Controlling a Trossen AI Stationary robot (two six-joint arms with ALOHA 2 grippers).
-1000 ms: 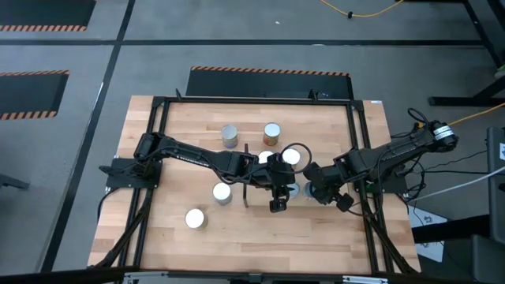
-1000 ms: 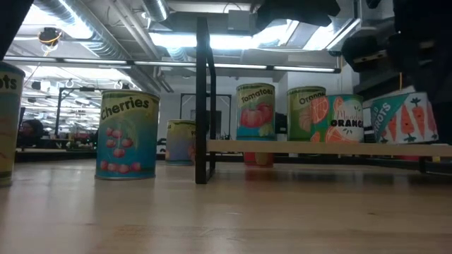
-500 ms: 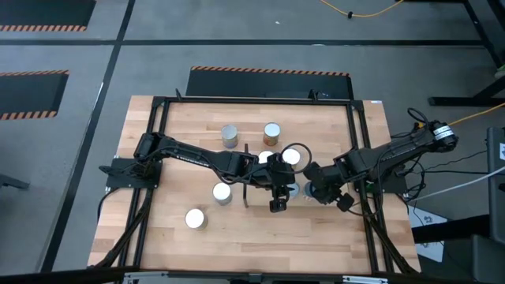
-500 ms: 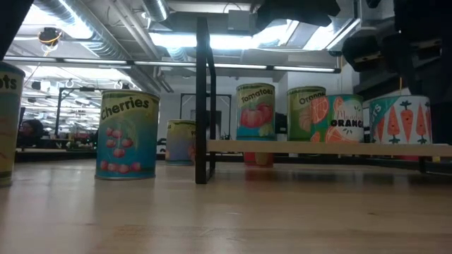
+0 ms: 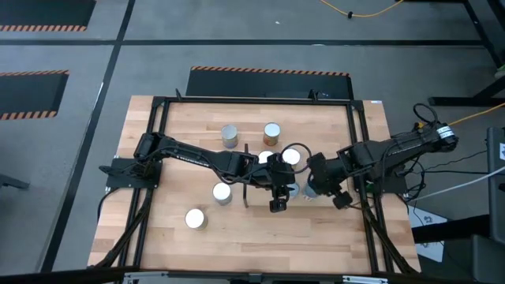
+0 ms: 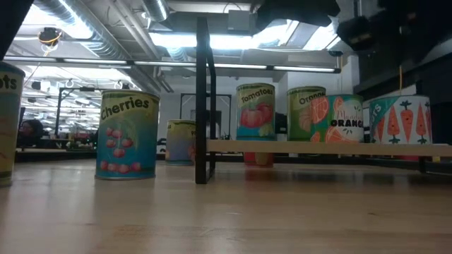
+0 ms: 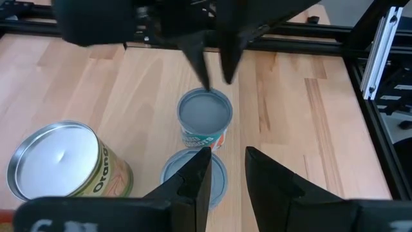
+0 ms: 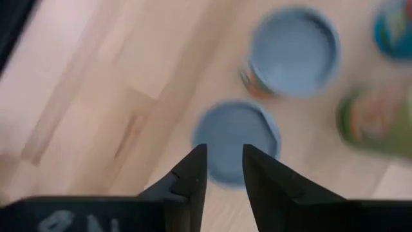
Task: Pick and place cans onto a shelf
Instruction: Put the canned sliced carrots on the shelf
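1. Right pincer [image 8: 223, 154]: released, dark fingers apart with nothing between them; hangs above the shelf's outer end, over a pale-blue can top [image 8: 236, 138].
2. Left pincer [image 7: 226, 158]: released too, gripping nothing; hovers over the middle of the shelf, just beside the right pincer.
3. Shelf [image 6: 282, 147]: light-wood board lying level just above the worktop [image 6: 226, 212], with a thin dark upright panel [image 6: 203, 99] at one end.
4. Carrot can [image 6: 400, 120]: upright on the shelf at the end away from the panel, free of both pincers, the right arm's dark bulk above it.
5. Orange can [image 6: 344, 118]: upright on the shelf, just beside the carrot can on its panel side.
6. Second orange can [image 6: 306, 113]: green-sided, upright, partly hidden behind the first.
7. Tomato can [image 6: 256, 113]: upright above the board line, nearest the panel; cannot tell whether on the board or behind it.
8. Cherry can [image 6: 127, 134]: upright on the worktop, off the shelf, on the far side of the panel from the shelved cans.
9. Edge can [image 6: 7, 123]: cut off by the low view's border, on the worktop, well apart from the shelf.
10. Silver-topped can [image 5: 229, 136] and tan-sided can [image 5: 272, 132]: upright on the worktop near each other, apart from the shelf, untouched.
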